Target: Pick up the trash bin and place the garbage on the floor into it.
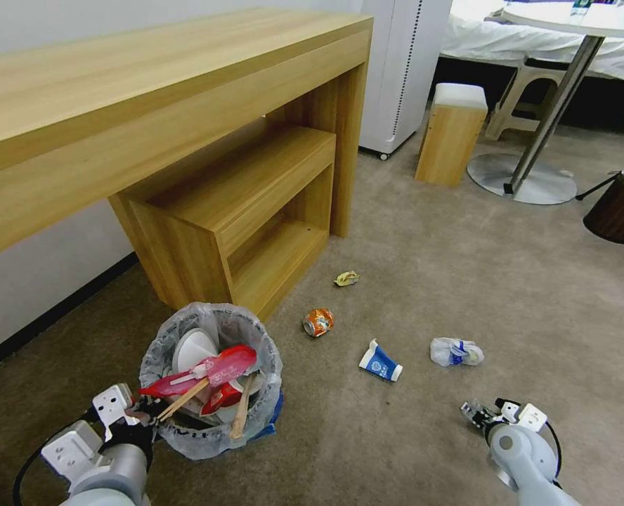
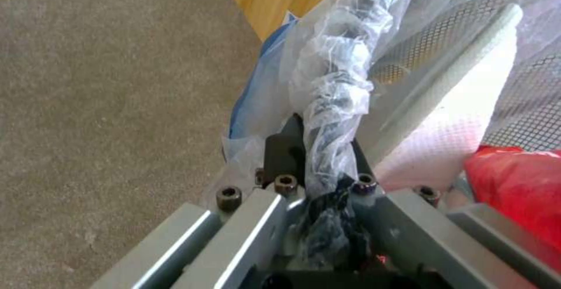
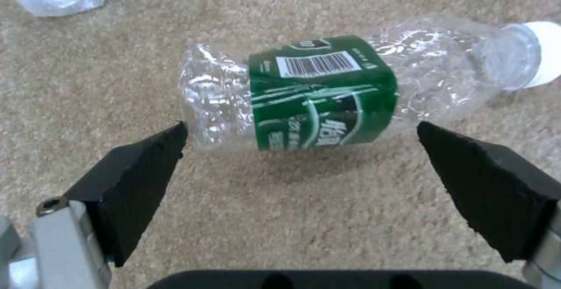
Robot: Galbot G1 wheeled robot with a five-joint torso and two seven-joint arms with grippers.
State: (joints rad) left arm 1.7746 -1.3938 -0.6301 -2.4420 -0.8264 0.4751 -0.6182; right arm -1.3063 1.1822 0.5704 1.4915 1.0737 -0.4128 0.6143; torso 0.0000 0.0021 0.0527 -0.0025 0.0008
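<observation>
Starting on your left, the left gripper (image 1: 138, 414) sits at the near rim of the trash bin (image 1: 210, 379), and its wrist view shows the fingers closed tight on the bag-wrapped rim (image 2: 333, 105), the crinkled liner bunched between them. You cannot tell for sure whether the bin is lifted or resting on the beige carpet (image 1: 431, 436). It is already well filled: a white slipper (image 1: 194, 349), a red wrapper (image 1: 210, 369) and wooden sticks (image 1: 244, 414) poke out of the top.

Moving right, plenty of garbage is left on the floor: a yellow wrapper (image 1: 346, 278) near the desk leg, a crushed orange can (image 1: 317, 322), a white-and-blue paper cup (image 1: 380, 362) on its side, and a crumpled clear wrapper with blue print (image 1: 455, 351).

Furthest right, your right gripper (image 1: 482, 413) hangs low over the carpet, fingers spread wide and holding nothing. Its wrist view puts a crushed clear bottle with a green label (image 3: 327, 94) just beyond the two black pads (image 3: 137, 179), lying across the gap and not yet between them. So, by my reading, the task is roughly half done, with five pieces still to collect.

From the head camera the bottle is hidden behind the right arm. The bin's grey mesh wall shows only through the liner, and what lies deeper in the bin is buried.
</observation>
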